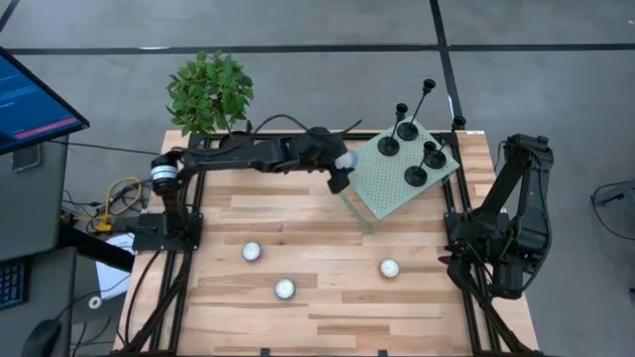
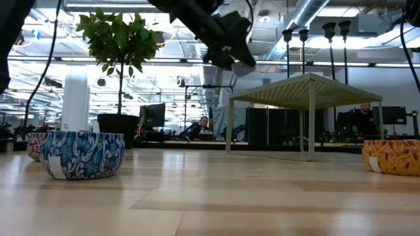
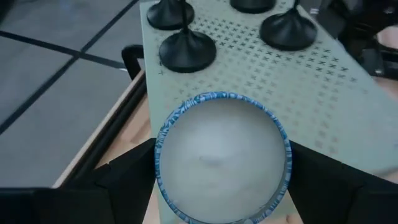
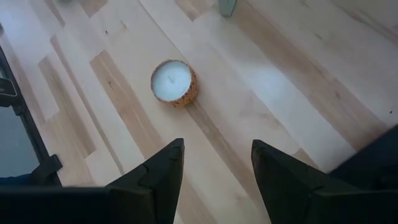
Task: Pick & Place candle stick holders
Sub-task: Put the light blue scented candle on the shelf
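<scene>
L gripper (image 3: pixel 221 186), fingers clamped on blue-rimmed candle (image 3: pixel 222 155), holds it beside perforated stand (image 1: pixel 402 169) w/ candle stick holders (image 1: pixel 415 176), prob. for placing there. R gripper (image 4: pixel 216 171) parked over tabletop (image 1: pixel 327 233), fingers apart, empty.

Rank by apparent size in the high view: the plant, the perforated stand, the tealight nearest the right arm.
1. Stand, largest.
2. Plant, a bit smaller; it stands taller, nearer the camera, so unsure.
3. Tealight, clearly smallest.

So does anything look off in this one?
No: the left tool holds a blue-rimmed white candle over the green perforated stand. Four holders stand upright there; nothing is spilled.
</scene>
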Robot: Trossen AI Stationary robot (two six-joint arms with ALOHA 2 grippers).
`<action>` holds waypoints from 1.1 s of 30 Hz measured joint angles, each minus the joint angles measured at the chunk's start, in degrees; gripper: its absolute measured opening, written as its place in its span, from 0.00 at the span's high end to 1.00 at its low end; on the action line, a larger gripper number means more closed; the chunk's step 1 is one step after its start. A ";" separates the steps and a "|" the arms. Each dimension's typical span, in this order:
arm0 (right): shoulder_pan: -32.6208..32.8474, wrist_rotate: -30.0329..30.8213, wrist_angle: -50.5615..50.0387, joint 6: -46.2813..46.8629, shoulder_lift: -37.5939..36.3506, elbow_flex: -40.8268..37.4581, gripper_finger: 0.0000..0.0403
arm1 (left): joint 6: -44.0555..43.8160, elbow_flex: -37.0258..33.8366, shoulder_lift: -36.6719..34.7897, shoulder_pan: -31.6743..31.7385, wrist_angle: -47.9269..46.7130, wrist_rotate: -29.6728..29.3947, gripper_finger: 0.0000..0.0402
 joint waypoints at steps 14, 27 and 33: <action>0.00 0.10 -0.47 -0.01 -0.02 0.00 0.55 | -0.19 5.08 7.34 1.53 3.51 1.44 0.22; 0.00 -0.02 -0.46 -0.02 -0.02 0.00 0.55 | -0.08 5.12 8.71 2.07 4.55 1.92 0.22; 0.00 -0.04 -0.38 0.00 0.00 0.00 0.55 | -0.05 5.12 8.71 1.99 4.71 3.65 0.22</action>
